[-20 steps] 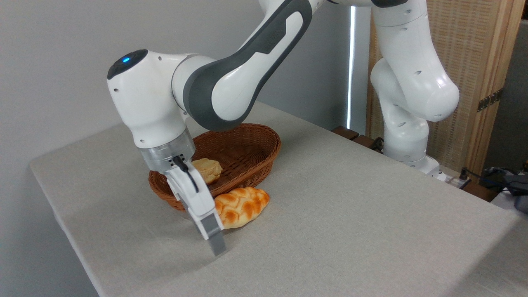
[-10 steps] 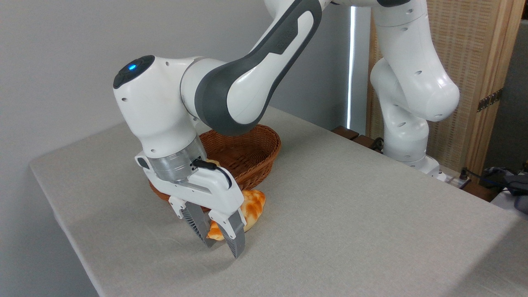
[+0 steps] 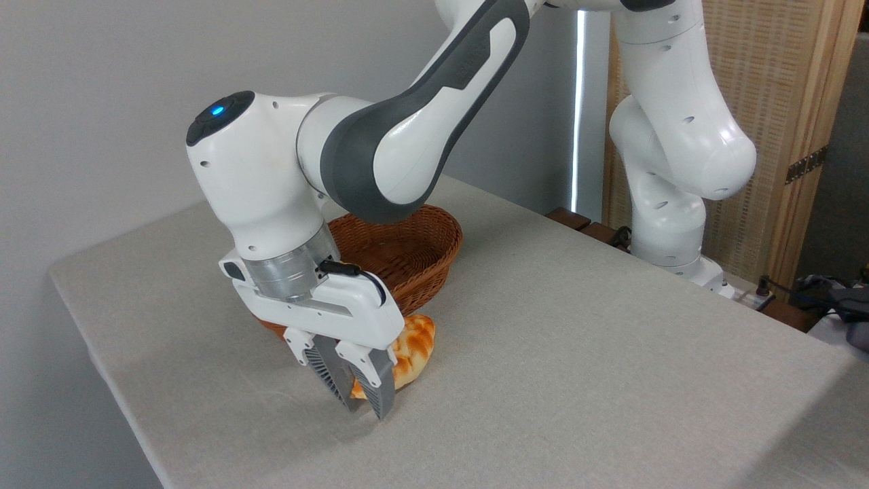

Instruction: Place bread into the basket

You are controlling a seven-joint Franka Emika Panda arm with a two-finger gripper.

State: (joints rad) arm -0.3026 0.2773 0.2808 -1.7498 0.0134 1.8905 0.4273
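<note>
Bread [image 3: 415, 345] between end effector [image 3: 365, 406] fingers

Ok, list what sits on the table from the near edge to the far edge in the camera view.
gripper → bread → basket

From my seat the wrist and gripper [image 3: 366, 397] cover most of the bread [image 3: 414, 346]; I see only its right end and a sliver between the fingers, so I can't judge whether the pads touch it. The arm hides the near-left part of the basket [image 3: 434, 244] and its inside. The arm's upper links run off the top edge.
</note>
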